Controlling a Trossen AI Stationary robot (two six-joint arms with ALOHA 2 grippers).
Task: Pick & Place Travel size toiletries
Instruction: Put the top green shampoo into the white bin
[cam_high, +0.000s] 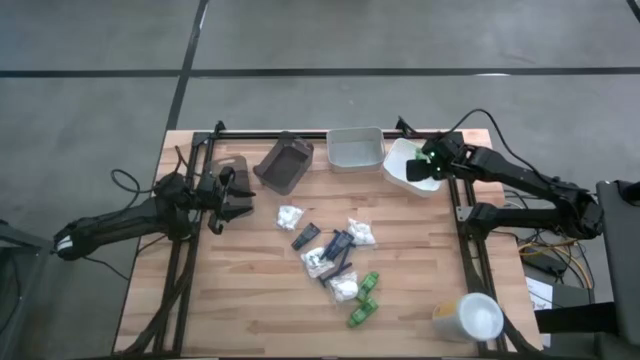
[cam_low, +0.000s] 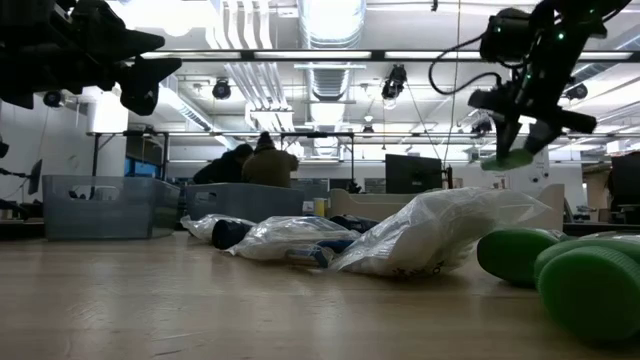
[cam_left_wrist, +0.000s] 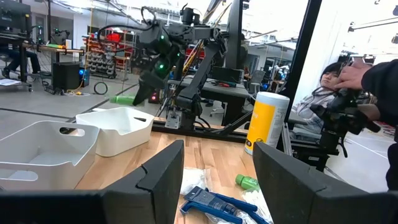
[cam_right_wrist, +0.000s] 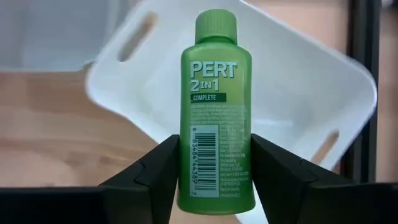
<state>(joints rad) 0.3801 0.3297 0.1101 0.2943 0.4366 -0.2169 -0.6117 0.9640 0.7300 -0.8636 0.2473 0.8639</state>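
The right gripper (cam_right_wrist: 214, 177) pinches a small bright green plastic bottle (cam_right_wrist: 216, 109) by its lower sides, above the white plastic tray (cam_high: 408, 165) near the bench's far right corner. It looks light, hard and slippery. The left gripper (cam_high: 232, 194) waits open near the left edge.

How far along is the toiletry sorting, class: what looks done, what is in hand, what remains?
Done: nothing visible in the white tray yet. In hand: the right gripper holds a green Pert bottle above that tray. Left: packets, dark tubes and two green bottles on the table; the left gripper waits open.
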